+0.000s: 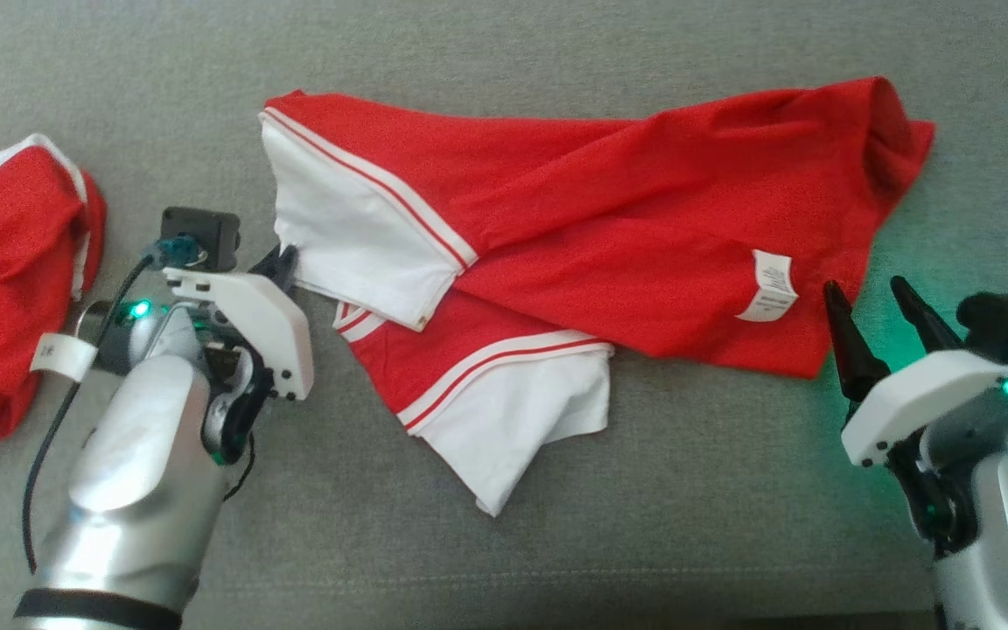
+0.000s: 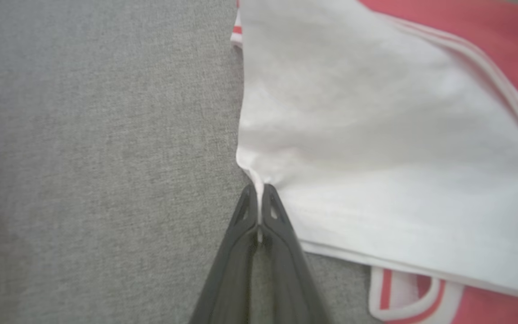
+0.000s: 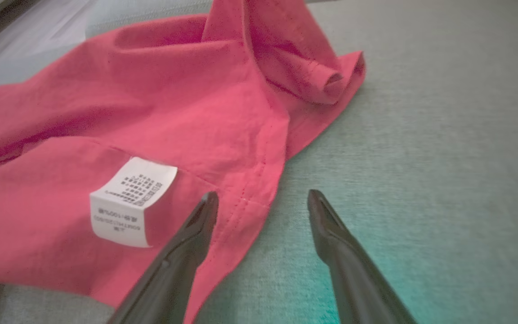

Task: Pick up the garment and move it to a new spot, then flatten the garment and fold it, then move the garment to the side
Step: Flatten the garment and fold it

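The garment (image 1: 609,201) is a red shirt with white, red-striped sleeves, lying crumpled across the grey surface. My left gripper (image 1: 285,260) sits at its left end, and in the left wrist view this left gripper (image 2: 259,194) is shut on a pinched corner of the white sleeve (image 2: 376,135). At the garment's lower right corner my right gripper (image 1: 863,289) stands open, just off the cloth. The right wrist view has that gripper (image 3: 263,195) straddling the red hem (image 3: 250,202), one finger over the fabric near the white care label (image 3: 131,200), the other over bare surface.
A second red and white garment (image 1: 5,280) lies bunched at the left edge, close beside my left arm. The grey fabric surface (image 1: 504,542) stretches bare in front of the shirt and to its right.
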Robot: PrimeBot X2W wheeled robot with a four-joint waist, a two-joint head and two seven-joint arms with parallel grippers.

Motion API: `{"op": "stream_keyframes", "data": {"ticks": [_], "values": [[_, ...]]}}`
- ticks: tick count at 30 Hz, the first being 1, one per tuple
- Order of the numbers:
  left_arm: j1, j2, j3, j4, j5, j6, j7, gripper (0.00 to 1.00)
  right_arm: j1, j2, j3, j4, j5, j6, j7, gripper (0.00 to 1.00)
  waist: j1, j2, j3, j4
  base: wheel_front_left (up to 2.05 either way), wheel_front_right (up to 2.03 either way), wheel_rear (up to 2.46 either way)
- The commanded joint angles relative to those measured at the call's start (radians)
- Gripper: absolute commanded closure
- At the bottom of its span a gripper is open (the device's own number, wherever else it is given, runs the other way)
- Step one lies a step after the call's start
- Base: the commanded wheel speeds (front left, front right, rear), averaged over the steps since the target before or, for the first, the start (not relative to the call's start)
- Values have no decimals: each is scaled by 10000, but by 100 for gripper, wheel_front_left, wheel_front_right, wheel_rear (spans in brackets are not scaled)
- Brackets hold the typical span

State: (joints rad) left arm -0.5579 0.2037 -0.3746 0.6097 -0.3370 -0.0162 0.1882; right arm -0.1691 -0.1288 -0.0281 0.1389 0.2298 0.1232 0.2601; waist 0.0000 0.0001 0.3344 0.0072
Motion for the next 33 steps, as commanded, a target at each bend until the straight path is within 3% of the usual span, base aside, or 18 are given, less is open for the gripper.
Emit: {"op": "stream_keyframes", "data": {"ticks": [1,7,8,9,10,17,27,33], "values": [[82,198,223,-257,-15,121,-114,100,-385,-267,345,56,151,75,235,0,0,-1,147,196,0,0,0],[206,148,258,-623,-75,238,-455,100,-751,-447,509,828,358,75,590,0,0,-1,224,358,0,0,0],[248,147,287,-705,-93,278,-548,100,-805,-478,556,944,423,75,635,38,0,-1,229,370,0,0,0],[300,150,314,-777,-117,310,-623,100,-841,-506,605,1052,482,75,687,64,0,-1,228,378,0,0,0],[361,148,366,-872,-157,348,-752,100,-860,-527,644,1133,548,75,717,100,0,-1,220,383,0,0,0],[969,257,902,-2094,-272,899,-2099,100,-720,-751,367,382,677,75,-12,100,0,-1,-114,310,0,0,0],[1199,625,1666,-5714,-84,1670,-3341,100,-734,-1245,-277,-2678,377,75,-648,100,0,-1,-1113,240,0,0,0],[485,854,1815,-7796,287,1837,-3592,100,-1267,-1666,-663,-4339,298,75,-636,100,0,-1,-1819,220,0,0,0]]}}
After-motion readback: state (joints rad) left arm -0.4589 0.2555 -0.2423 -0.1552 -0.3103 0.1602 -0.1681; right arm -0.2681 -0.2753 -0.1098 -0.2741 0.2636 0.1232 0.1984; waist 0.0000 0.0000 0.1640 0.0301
